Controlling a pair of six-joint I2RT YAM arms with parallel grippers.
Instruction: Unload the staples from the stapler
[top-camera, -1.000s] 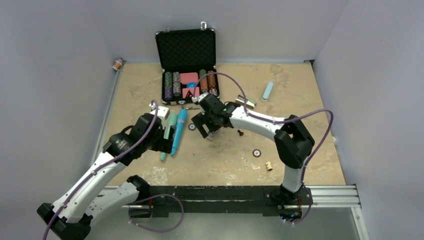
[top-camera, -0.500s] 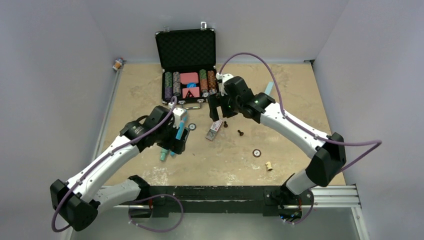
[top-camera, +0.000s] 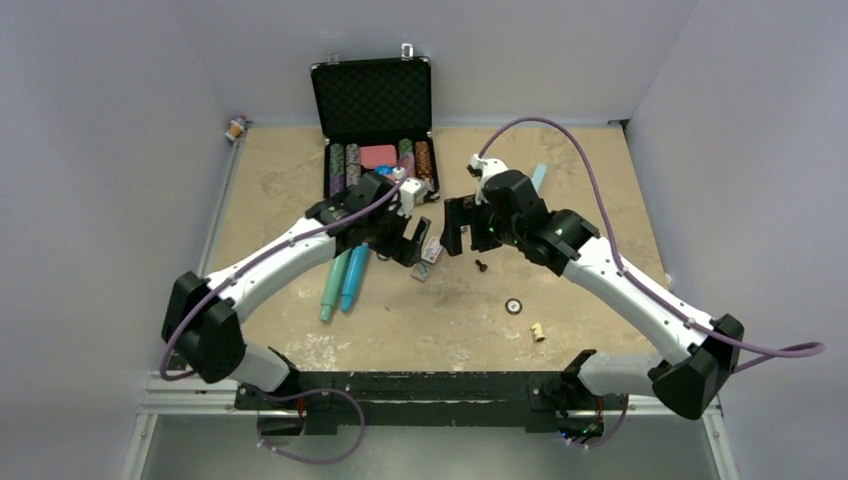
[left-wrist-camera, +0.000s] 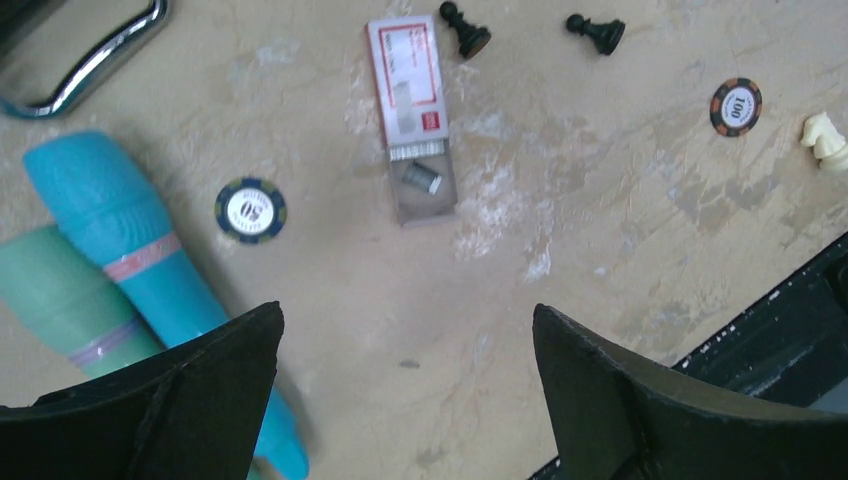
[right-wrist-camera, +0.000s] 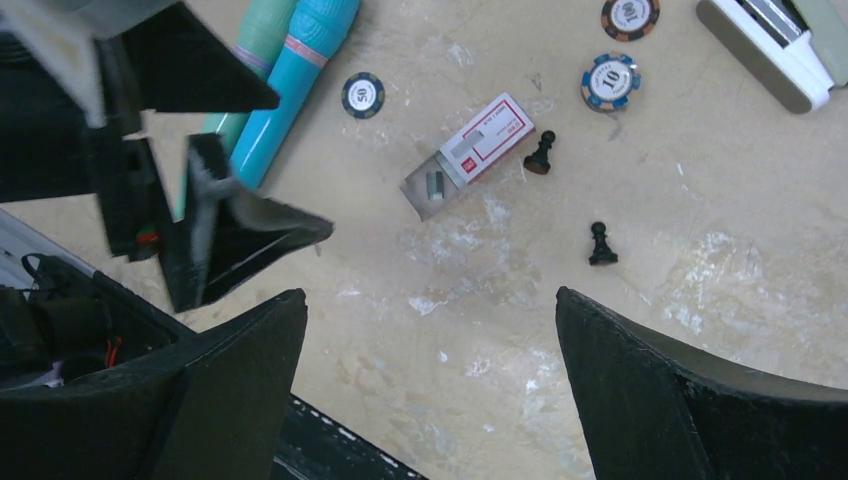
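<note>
A staple box (left-wrist-camera: 415, 120) lies on the table with its drawer slid out and staples inside. The left claw (left-wrist-camera: 405, 315) has swung above it and the right claw (right-wrist-camera: 430, 295) has lifted off it. Both gape wide and are empty. What looks like the stapler (right-wrist-camera: 765, 45) rests near the box, untouched, so the unloading is probably done.

I see both arms reaching into the centre of the overhead frame; my left gripper (top-camera: 398, 243) and right gripper (top-camera: 455, 226) hang near each other, pointing down, jaws spread wide.
</note>
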